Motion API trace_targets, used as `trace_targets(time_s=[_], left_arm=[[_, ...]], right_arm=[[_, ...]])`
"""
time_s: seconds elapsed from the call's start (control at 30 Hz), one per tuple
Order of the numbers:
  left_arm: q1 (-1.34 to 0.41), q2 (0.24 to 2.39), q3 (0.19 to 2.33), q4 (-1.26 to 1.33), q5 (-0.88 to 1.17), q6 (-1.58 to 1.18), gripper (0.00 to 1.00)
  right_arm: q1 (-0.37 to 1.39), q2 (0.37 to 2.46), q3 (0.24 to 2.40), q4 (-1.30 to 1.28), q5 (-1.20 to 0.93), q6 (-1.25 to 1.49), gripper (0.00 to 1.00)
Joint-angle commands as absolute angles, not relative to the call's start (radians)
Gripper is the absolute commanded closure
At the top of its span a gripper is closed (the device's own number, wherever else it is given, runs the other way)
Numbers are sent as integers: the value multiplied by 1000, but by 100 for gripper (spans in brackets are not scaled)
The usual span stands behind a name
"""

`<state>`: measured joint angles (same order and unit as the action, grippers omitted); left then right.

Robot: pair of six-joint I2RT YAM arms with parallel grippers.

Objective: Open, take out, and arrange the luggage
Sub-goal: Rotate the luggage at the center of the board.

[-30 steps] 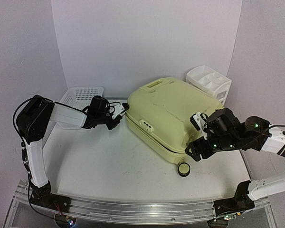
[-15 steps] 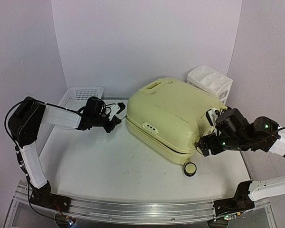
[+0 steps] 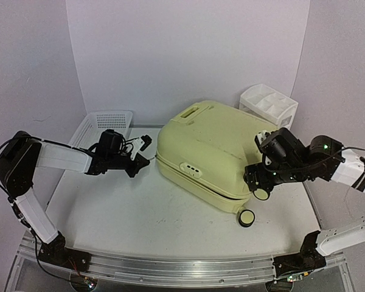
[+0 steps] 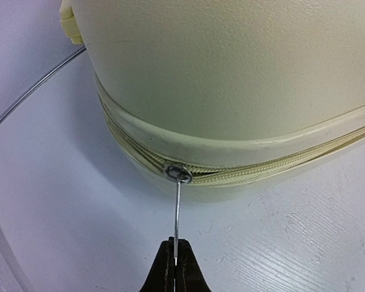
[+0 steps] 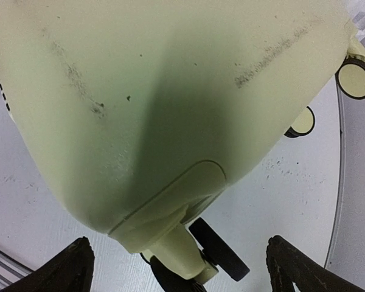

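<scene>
Left gripper (image 4: pixel 175 269) is pinching the zipper pull (image 4: pixel 177 222) tight, luggage (image 4: pixel 231 73) sitting dead ahead, its zipper seam (image 4: pixel 280 167) running crosswise. Right gripper (image 5: pixel 182 267) is hanging spread wide over the wheels (image 5: pixel 356 79)

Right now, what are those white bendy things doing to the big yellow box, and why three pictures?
They are two robot arms with pinching grippers. One camera looks down from above; one rides on each wrist. The yellow box is the luggage, a suitcase lying on a white table, with a mesh basket and a drawer organizer at the back. The left gripper is pinched shut on the thin metal zipper pull. The right gripper is wide open at the wheel end, holding nothing.
</scene>
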<state>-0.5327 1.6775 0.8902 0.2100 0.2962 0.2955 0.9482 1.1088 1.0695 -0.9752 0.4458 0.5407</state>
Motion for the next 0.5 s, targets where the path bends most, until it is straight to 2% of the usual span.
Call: trace_targets(time_s=[0.0,0.27,0.47], left_arm=[[-512,1576,838,235,303,231,100],[-533,1441,683,231,330,156,100],[-580,1266,564,191,332,101,100]], right_arm=[[919,1139,1132,-970,374,583,2],[775,1167,1209,-968,303,729,2],[743,1260,1266,-969,266,796,2]])
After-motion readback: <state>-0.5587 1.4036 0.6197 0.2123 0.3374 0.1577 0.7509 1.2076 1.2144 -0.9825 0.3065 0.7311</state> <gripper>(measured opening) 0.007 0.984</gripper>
